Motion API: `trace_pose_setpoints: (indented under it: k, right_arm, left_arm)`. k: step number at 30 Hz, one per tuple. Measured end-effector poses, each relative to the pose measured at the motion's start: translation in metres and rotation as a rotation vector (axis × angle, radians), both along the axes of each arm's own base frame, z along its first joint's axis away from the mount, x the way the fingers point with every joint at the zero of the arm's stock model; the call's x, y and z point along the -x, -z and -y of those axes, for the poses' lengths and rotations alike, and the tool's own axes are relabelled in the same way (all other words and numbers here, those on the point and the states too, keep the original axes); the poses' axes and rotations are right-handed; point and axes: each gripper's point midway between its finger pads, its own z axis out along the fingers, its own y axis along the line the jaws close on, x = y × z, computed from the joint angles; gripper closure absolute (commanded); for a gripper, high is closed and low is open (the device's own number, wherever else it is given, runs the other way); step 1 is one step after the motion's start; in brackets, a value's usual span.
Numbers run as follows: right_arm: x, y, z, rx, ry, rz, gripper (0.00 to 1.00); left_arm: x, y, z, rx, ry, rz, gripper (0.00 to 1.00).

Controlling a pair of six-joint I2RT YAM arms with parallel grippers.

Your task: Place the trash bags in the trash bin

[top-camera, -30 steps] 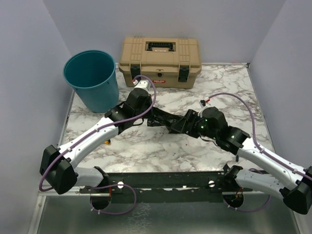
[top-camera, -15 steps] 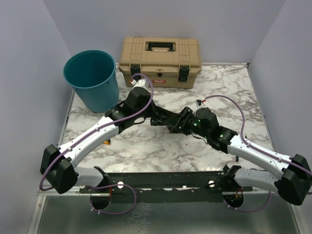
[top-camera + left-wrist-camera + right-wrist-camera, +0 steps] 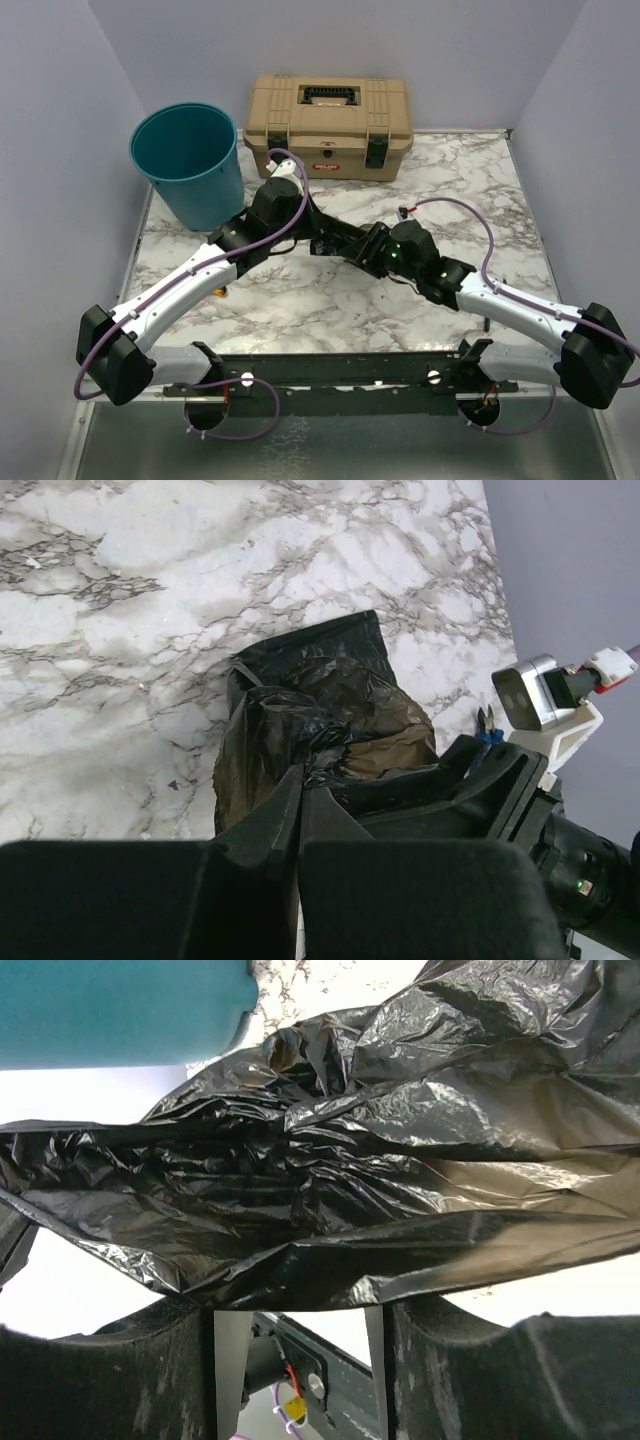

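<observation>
The black trash bag [image 3: 338, 238] is a crumpled bundle held just above the marble table between my two grippers. My left gripper [image 3: 316, 230] is shut on a pinch of its film; in the left wrist view the jaws [image 3: 302, 772] meet on the bag [image 3: 330, 705]. My right gripper [image 3: 365, 252] is open, its fingers wide apart with the bag's [image 3: 340, 1150] lower edge lying across the tips [image 3: 298, 1305]. The teal trash bin [image 3: 190, 160] stands upright at the back left, a corner showing in the right wrist view [image 3: 120, 1005].
A tan toolbox [image 3: 330, 125] with black latches stands at the back, right of the bin. A small orange item [image 3: 222, 292] lies by the left arm. Grey walls close in the left, right and back of the table [image 3: 470, 190].
My right gripper has moved left and forward up against the bag. My left gripper has shifted slightly toward the back left, still holding the bag.
</observation>
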Motion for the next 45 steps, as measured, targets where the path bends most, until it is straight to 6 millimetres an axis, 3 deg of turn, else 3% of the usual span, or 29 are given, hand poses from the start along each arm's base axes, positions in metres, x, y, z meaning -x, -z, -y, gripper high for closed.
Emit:
trace_pose_setpoints:
  k: [5,15,21,26,34,35,41,45]
  right_arm:
    - [-0.003,-0.001,0.001,0.008,0.012,0.008,0.45]
    - [-0.012,-0.009,0.001,-0.091,0.079,0.051,0.99]
    - [-0.016,-0.024,0.005,-0.112,0.098,0.098,0.99]
    - [-0.004,-0.039,0.02,-0.136,0.108,0.132,0.99]
    - [0.036,0.01,0.063,0.003,0.104,0.049,0.99]
    - [0.04,0.014,0.068,0.012,0.102,0.044,0.97]
    - [0.049,0.015,0.077,0.032,0.091,0.049,0.56]
    - [0.039,-0.007,0.067,0.047,0.082,0.063,0.27]
  left_arm:
    - [0.004,-0.005,0.005,0.022,0.03,0.003,1.0]
    - [0.01,-0.017,0.003,0.084,0.025,0.02,1.0]
    - [0.012,-0.019,-0.002,0.097,0.015,0.027,1.0]
    - [0.003,-0.019,-0.013,0.084,-0.019,0.037,1.0]
    - [-0.018,-0.005,-0.055,-0.026,-0.113,0.032,1.0]
    - [-0.019,-0.004,-0.058,-0.035,-0.119,0.034,1.0]
    - [-0.018,-0.001,-0.054,-0.066,-0.064,0.037,1.0]
    - [-0.008,0.004,-0.042,-0.081,0.055,0.042,1.0]
